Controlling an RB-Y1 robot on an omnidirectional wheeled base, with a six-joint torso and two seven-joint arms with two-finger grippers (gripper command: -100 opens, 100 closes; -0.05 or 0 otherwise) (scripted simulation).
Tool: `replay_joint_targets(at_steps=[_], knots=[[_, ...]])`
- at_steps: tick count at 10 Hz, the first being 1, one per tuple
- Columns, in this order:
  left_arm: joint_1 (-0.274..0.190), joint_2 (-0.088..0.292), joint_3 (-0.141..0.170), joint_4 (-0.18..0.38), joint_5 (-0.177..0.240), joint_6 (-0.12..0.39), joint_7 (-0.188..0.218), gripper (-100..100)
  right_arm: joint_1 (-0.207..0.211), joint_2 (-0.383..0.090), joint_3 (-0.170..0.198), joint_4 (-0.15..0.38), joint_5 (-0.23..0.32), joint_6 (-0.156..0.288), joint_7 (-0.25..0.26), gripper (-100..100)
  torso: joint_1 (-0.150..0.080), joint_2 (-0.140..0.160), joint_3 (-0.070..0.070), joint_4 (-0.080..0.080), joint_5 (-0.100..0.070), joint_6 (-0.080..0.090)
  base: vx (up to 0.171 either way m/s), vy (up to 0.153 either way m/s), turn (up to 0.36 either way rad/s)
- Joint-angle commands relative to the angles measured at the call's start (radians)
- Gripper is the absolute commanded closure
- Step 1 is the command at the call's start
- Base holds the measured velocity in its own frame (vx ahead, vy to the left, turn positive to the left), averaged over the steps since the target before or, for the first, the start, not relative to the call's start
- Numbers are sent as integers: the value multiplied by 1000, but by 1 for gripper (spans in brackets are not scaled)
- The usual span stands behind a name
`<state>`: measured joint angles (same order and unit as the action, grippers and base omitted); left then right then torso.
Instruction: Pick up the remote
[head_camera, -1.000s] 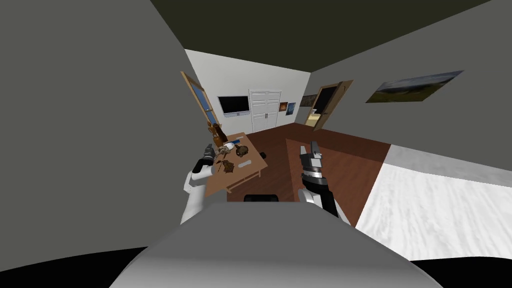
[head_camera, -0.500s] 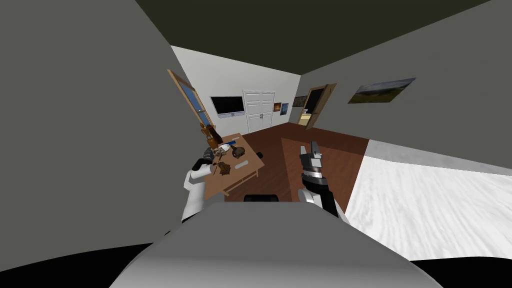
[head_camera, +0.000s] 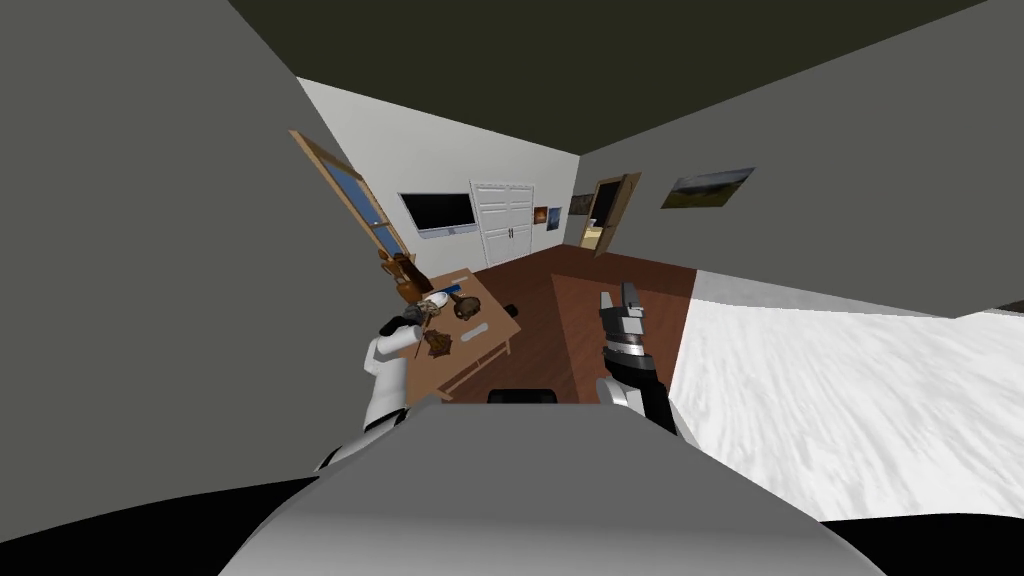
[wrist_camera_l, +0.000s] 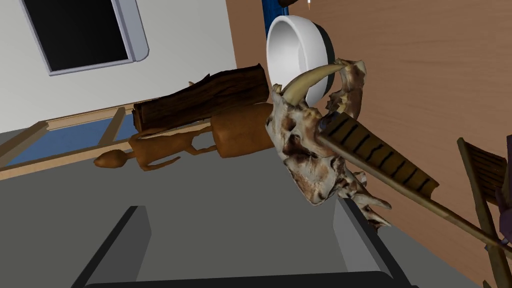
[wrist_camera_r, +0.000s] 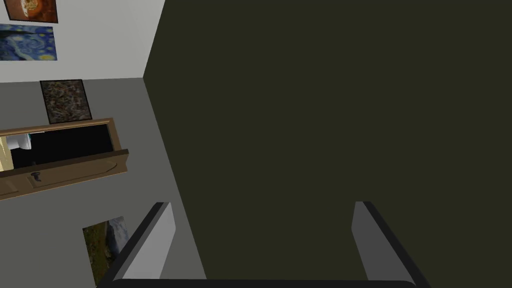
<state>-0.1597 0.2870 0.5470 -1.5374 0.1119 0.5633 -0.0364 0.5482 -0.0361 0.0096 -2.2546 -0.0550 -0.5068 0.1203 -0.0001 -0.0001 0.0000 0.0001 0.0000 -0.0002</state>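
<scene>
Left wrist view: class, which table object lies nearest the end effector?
The horned skull, right beside the left end effector; the white bowl lies beyond it.

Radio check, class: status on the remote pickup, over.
Left gripper open, at skull. Right gripper open, idle. Remote on table, not held. Skull in the way.

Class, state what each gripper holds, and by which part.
Nothing. The left gripper and right gripper are both open and empty; the remote lies on the table.

Looking into a home's living room: television (head_camera: 437, 212) hanging beside white double doors (head_camera: 503, 235), framed pictures (head_camera: 707, 187) lining grey walls (head_camera: 860, 200), cluttered wooden table (head_camera: 497, 310) standing on dark wood flooring (head_camera: 535, 345).
</scene>
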Motion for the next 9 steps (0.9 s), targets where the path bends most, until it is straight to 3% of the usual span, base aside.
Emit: replay_joint_targets(at_steps=[1, 2, 3, 4, 6, 7, 8, 9], knots=[[-18, 2, 14, 50, -4, 41, 5, -100, 0, 0, 0, 0, 0, 0, 0, 0, 0, 0, 0, 0, 0, 0, -7, -6, -148], [-46, 16, 42, 95, -2, 69, 15, -100, 0, 0, 0, 0, 0, 0, 0, 0, 0, 0, 0, 0, 0, -1, -6, -15, -223], [-46, 16, 42, 123, -2, 89, 15, -100, 0, 0, 0, 0, 0, 0, 0, 0, 0, 0, 0, 0, 0, 0, -3, -9, -138], [-72, 30, 68, 157, 0, 120, 25, -100, 0, 0, 0, 0, 0, 0, 0, 0, 0, 0, 0, 0, 0, -1, 0, -14, -249], [-72, 30, 68, 191, 0, 136, 25, -100, 0, 0, 0, 0, 0, 0, 0, 0, 0, 0, 0, 0, 0, -1, 1, -5, -54], [-96, 45, 92, 230, 3, 179, 37, -100, 0, 0, 0, 0, 0, 0, 0, 0, 1, 0, 0, 0, 0, -2, 2, -11, -210], [-96, 45, 92, 259, 3, 179, 37, -100, 0, 0, 0, 0, 0, 0, 0, 0, 0, -1, 0, 0, 0, 0, 5, -5, -166], [-118, 61, 114, 285, 5, 220, 50, -100, 0, 0, 0, 0, 0, 0, 0, 0, 0, -1, 0, 0, 0, -1, 10, -13, -234]])
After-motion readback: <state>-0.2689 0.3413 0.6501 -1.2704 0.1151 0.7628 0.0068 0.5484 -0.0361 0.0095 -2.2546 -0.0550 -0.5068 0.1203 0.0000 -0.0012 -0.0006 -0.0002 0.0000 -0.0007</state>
